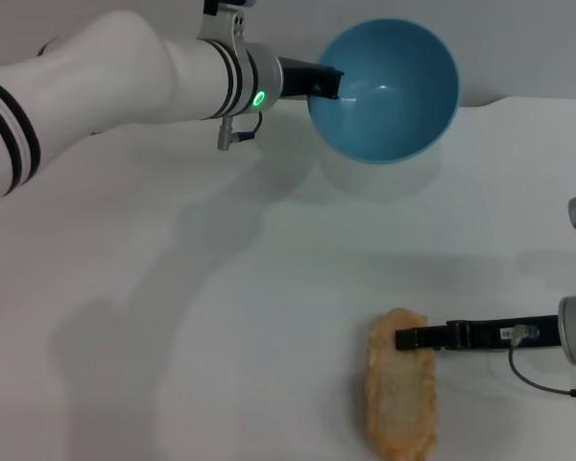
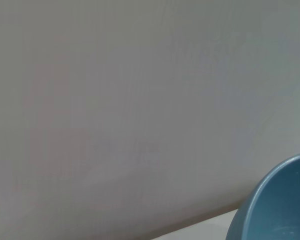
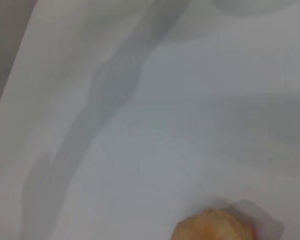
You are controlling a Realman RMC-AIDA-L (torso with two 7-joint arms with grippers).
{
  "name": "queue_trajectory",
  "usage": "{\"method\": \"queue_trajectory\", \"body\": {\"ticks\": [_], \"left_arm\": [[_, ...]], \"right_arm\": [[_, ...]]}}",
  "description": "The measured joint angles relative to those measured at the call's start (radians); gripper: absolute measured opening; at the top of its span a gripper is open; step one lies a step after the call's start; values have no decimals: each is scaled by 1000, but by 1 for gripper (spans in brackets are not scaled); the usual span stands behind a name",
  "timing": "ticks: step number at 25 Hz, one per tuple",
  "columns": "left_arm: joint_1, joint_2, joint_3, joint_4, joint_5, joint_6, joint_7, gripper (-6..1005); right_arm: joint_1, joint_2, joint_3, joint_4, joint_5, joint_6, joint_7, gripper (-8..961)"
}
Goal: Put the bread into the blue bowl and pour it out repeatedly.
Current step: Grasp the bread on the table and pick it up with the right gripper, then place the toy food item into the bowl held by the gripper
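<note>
Pincer of the right arm [image 1: 408,338] low over the near right part of the tabletop [image 1: 173,336], black fingers reaching in from the right edge and lying across the upper part of the bread [image 1: 400,396] — whether pressed on the loaf or merely over it, cannot tell. Bread flat on the tabletop, paler underside up, long axis running from near edge toward far edge, crosswise to the fingers; orange end just visible in the right wrist view [image 3: 215,227]. Farther out, toward the far edge, left gripper [image 1: 317,82] pinching the rim of the blue bowl [image 1: 389,91], bowl lifted clear and tipped so the empty glossy inside faces the near side; slice of the same rim in the left wrist view [image 2: 277,205]. Bowl well apart from the bread, beyond it and slightly left. Right arm plainly the nearer to the loaf — likely next: firm grip across the short width, then a carry toward the far edge to meet the bowl, once set upright.
</note>
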Motion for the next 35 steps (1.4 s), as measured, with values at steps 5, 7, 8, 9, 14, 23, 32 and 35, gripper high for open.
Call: {"method": "queue_trajectory", "body": {"ticks": [5, 7, 8, 9, 14, 23, 32, 35], "left_arm": [[2, 0, 0, 0, 0, -3, 0, -1], [2, 0, 0, 0, 0, -4, 0, -1], [3, 0, 0, 0, 0, -5, 0, -1], [3, 0, 0, 0, 0, -5, 0, -1], [7, 0, -3, 0, 0, -6, 0, -1], [8, -2, -5, 0, -11, -9, 0, -1], [-4, 1, 1, -2, -12, 44, 0, -2], [-10, 1, 2, -2, -12, 89, 0, -2]], "right_arm": [[-4, 5, 3, -5, 4, 19, 2, 556], [-2, 6, 3, -5, 5, 25, -14, 534], [-2, 6, 2, -5, 9, 28, -25, 523], [-1, 7, 1, -5, 17, 29, -40, 511], [-8, 7, -2, -8, 97, 17, -131, 455], [-38, 4, 1, -170, 130, -114, -200, 328], [-139, -1, 56, -683, 210, -282, -122, 257], [-127, -5, 109, -740, 211, -303, -121, 241]]}}
